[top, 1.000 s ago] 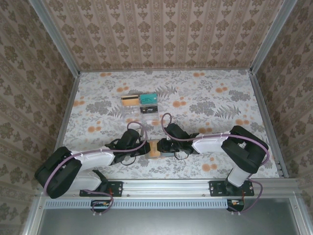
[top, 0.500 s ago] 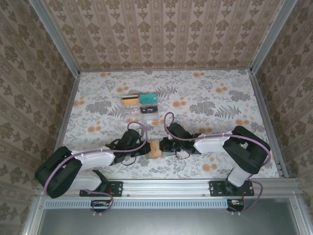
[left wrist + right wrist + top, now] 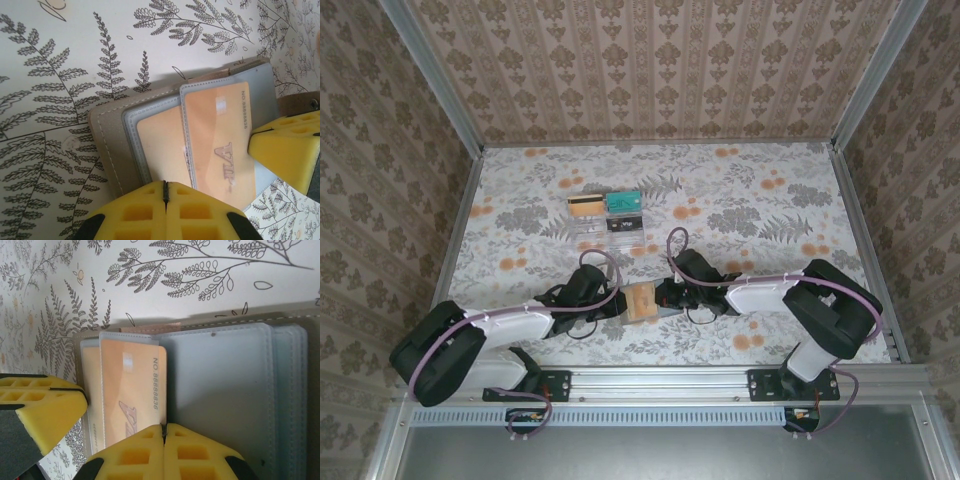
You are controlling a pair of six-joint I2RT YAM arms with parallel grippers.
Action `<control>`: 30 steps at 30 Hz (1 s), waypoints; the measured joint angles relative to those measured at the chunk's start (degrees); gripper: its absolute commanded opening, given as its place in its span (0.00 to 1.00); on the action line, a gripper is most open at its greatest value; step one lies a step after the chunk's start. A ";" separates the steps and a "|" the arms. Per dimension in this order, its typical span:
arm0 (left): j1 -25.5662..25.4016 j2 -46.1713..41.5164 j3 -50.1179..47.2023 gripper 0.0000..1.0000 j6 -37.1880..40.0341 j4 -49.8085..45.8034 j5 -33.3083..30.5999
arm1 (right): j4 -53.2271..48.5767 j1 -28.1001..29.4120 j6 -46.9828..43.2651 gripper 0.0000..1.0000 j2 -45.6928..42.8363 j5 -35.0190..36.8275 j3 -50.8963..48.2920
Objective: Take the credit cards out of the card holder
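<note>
The small flat grey-brown leather-like bifold card holder (image 3: pixel 642 302) lies spread open on the floral-patterned table (image 3: pixel 770 200), towards the near edge and midway between the two arms. Its greyish clear plastic sleeves (image 3: pixel 220 385) are fanned out. Two pale orange plastic credit cards (image 3: pixel 220 145) sit in sleeves on its left half, one marked VIP with a number along its edge and sticking partly out to the right. The sleeves on the right half look empty. Judging from this, the holder has been opened but no card has been drawn fully out, so the removal itself has only begun.

The left gripper (image 3: pixel 165 187) is clenched, its yellow tips meeting over the holder's left edge. The right gripper (image 3: pixel 162 432) is likewise clenched, its tips resting where the carded sleeve meets the empty one. Whether either nips a thin sleeve I cannot tell.

Farther back and a little to the left, well apart, stands a clear acrylic stand (image 3: pixel 606 213) showing a gold card and a teal one. It is out of the way. The real hindrance is likely the snug sleeves, and both grippers crowd the same small holder.
</note>
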 measured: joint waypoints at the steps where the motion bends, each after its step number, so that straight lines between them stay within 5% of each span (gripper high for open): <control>1: 0.00 0.00 0.00 0.00 0.07 0.00 0.02 | 0.00 -0.11 0.00 0.04 0.00 -0.24 0.00; 6: -0.07 -0.02 0.04 0.00 0.33 -0.15 0.02 | 0.92 -0.15 0.04 0.17 0.02 -1.62 0.02; 30: -0.44 -0.33 0.15 0.00 0.50 -1.03 -0.26 | 2.54 0.94 -0.31 0.17 1.25 -5.01 1.31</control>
